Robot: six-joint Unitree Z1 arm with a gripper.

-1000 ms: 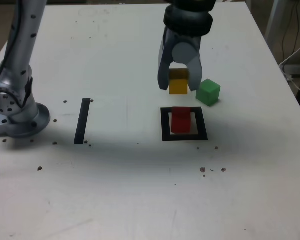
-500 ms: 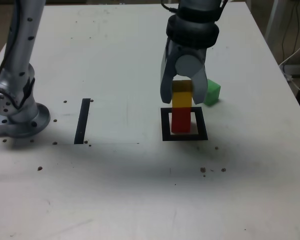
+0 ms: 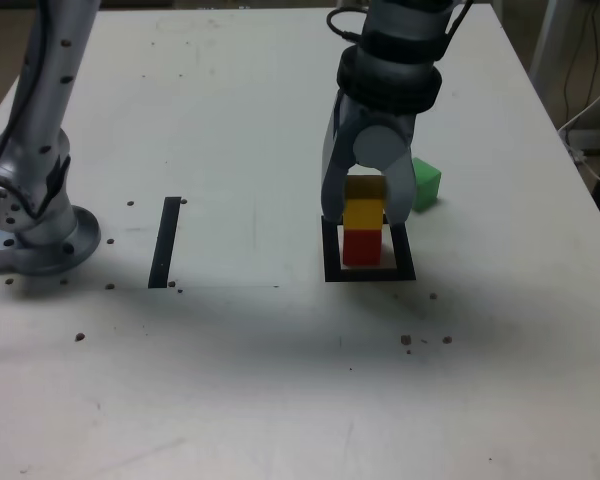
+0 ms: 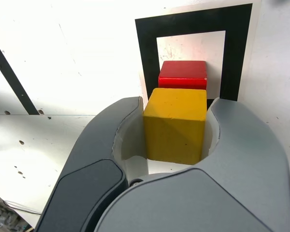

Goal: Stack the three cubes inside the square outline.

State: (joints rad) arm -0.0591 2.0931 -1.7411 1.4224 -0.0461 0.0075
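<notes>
Misalignment is the main risk here. The grey two-fingered gripper (image 3: 363, 205) is closed on the small solid yellow cube (image 3: 363, 212), one curved finger pressed against each side, and in the exterior view that cube sits right above the small solid red cube (image 3: 360, 246), which stands inside the thick black square outline with a white centre (image 3: 329, 250). Whether yellow already rests on red or hangs a hair above it, I cannot tell. In the wrist view the yellow cube (image 4: 175, 124) covers most of the red cube (image 4: 182, 74), yet a strip of red shows beyond it toward the far bar of the square outline (image 4: 147, 53); that may be the camera's slant, or a true offset.

If it is a true offset, letting go could leave the yellow cube overhanging, and it could tip off or unsettle the later third layer. If the fingers open unevenly, one pad could drag the yellow cube sideways and push the red one toward the outline's black border. Pressing down too far could shove the red cube out of the white centre.

The small solid green cube (image 3: 421, 184) lies just beyond the outline's far corner on the exterior view's right, close to the gripper; a wide opening or a careless withdrawal could knock it.
</notes>
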